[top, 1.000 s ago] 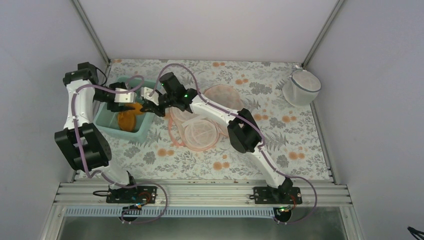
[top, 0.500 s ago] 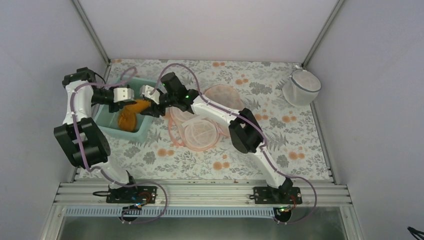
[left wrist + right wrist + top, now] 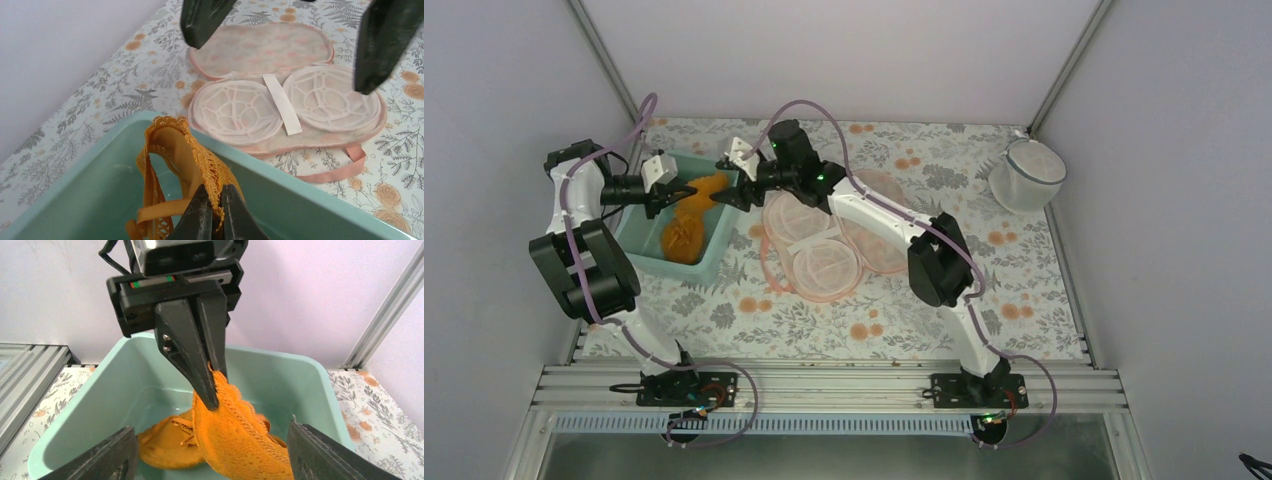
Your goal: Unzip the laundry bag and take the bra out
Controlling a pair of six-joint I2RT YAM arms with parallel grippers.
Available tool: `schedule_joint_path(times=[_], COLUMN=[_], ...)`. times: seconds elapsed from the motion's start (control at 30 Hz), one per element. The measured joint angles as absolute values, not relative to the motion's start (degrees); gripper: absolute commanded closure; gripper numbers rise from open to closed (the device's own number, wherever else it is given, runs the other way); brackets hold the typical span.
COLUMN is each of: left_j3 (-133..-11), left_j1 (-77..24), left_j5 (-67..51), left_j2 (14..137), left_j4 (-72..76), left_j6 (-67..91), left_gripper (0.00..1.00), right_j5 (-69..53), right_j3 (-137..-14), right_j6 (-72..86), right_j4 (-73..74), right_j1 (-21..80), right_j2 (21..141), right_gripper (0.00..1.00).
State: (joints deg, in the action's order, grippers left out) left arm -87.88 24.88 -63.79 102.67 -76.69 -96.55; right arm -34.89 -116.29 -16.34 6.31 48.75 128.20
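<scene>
The orange lace bra (image 3: 690,214) hangs half into a teal tub (image 3: 637,238) at the left of the table. My left gripper (image 3: 668,191) is shut on the lace edge of the bra (image 3: 187,155), its jaws (image 3: 216,194) pinched together over the tub (image 3: 310,186). My right gripper (image 3: 730,187) stands open over the tub's right side, nothing between its fingers (image 3: 102,456). The right wrist view shows the left gripper (image 3: 214,390) holding the bra (image 3: 240,437) above the tub (image 3: 280,365). The peach-pink laundry bag (image 3: 824,243) lies unzipped and spread flat, its domed halves (image 3: 280,100) showing.
A white mesh basket (image 3: 1027,175) stands at the far right corner. Grey enclosure walls close in the floral table on three sides, the left wall right beside the tub. The right gripper (image 3: 290,35) hangs over the tub's right side.
My left gripper closed on the bra, and my right gripper opened and let go of it. The right gripper rose; the left held the bra over the tub.
</scene>
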Motion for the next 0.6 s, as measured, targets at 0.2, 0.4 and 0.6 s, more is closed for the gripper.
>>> schedule_joint_path(times=[0.2, 0.4, 0.6], left_j3=[-87.2, -86.5, -90.2], left_j1=[24.9, 25.0, 26.3], left_j5=[-63.6, -63.3, -66.7], left_j2=[100.1, 98.4, 103.4], left_j4=[-77.0, -77.3, -77.1], left_j6=[-98.0, -98.7, -91.2], left_gripper=[0.98, 0.98, 0.98], right_j5=[-39.7, -41.8, -41.7], right_j3=[-117.7, -125.2, -124.1], right_j6=[-17.0, -17.7, -17.2], right_j4=[6.1, 6.6, 6.9], right_j1=[46.6, 45.6, 45.7], right_j2=[129.2, 134.7, 136.2], right_gripper=[0.13, 0.14, 0.14])
